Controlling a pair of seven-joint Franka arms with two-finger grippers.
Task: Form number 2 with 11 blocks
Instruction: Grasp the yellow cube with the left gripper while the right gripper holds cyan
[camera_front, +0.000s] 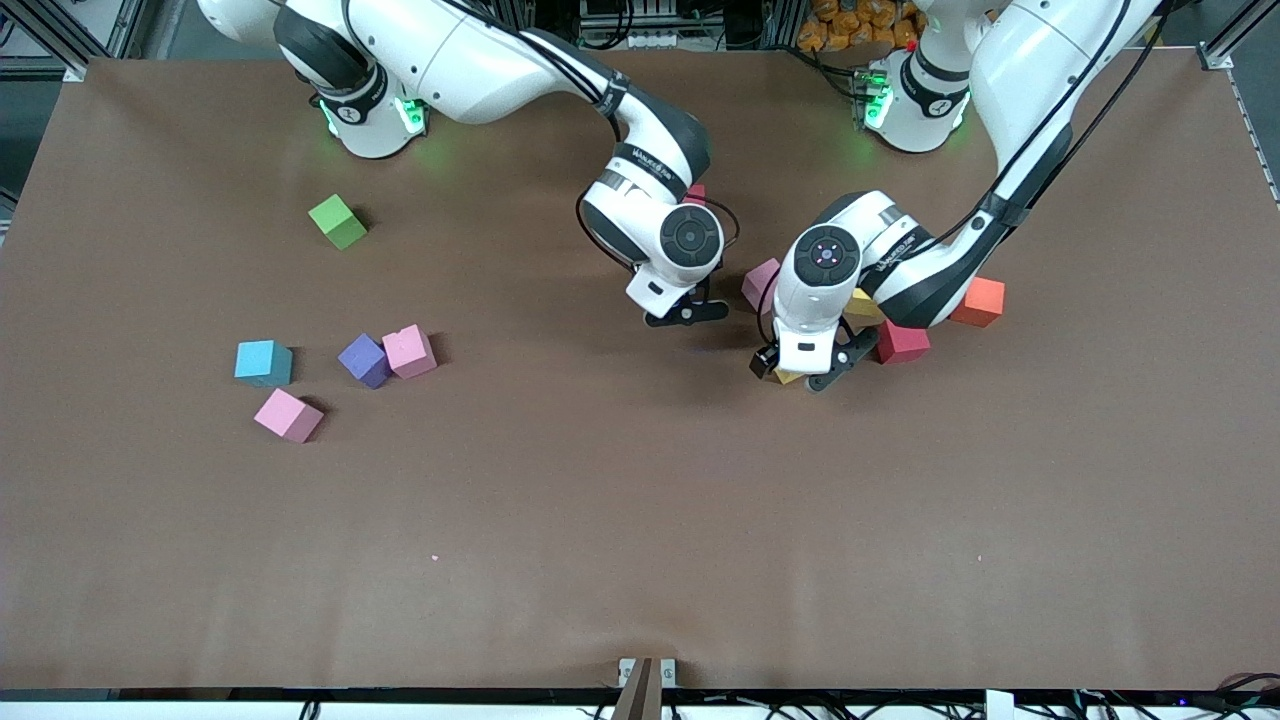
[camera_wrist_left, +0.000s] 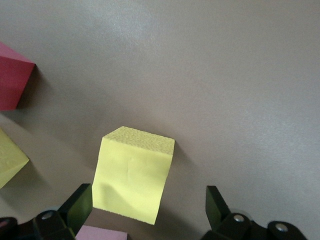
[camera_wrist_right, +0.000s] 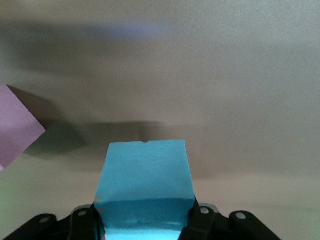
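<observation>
My left gripper (camera_front: 797, 372) (camera_wrist_left: 148, 210) is open and hovers above a yellow block (camera_wrist_left: 134, 172) (camera_front: 788, 377), neither finger touching it. Beside it lie a second yellow block (camera_front: 862, 305) (camera_wrist_left: 9, 159), a red block (camera_front: 902, 342) (camera_wrist_left: 12, 75), an orange block (camera_front: 978, 302) and a pink block (camera_front: 762, 283) (camera_wrist_right: 15, 127). My right gripper (camera_front: 690, 312) (camera_wrist_right: 145, 215) is shut on a light blue block (camera_wrist_right: 145, 172) over the table's middle. Toward the right arm's end lie a light blue block (camera_front: 263, 362), a purple block (camera_front: 364, 360) and two pink blocks (camera_front: 409, 351) (camera_front: 288, 415). No number 2 shape shows.
A lime-green cube (camera_front: 338, 221) lies alone, farther from the front camera than the blue, purple and pink group. A red sliver (camera_front: 695, 192) peeks out past the right arm's wrist. The brown table (camera_front: 640, 520) stretches wide nearer the front camera.
</observation>
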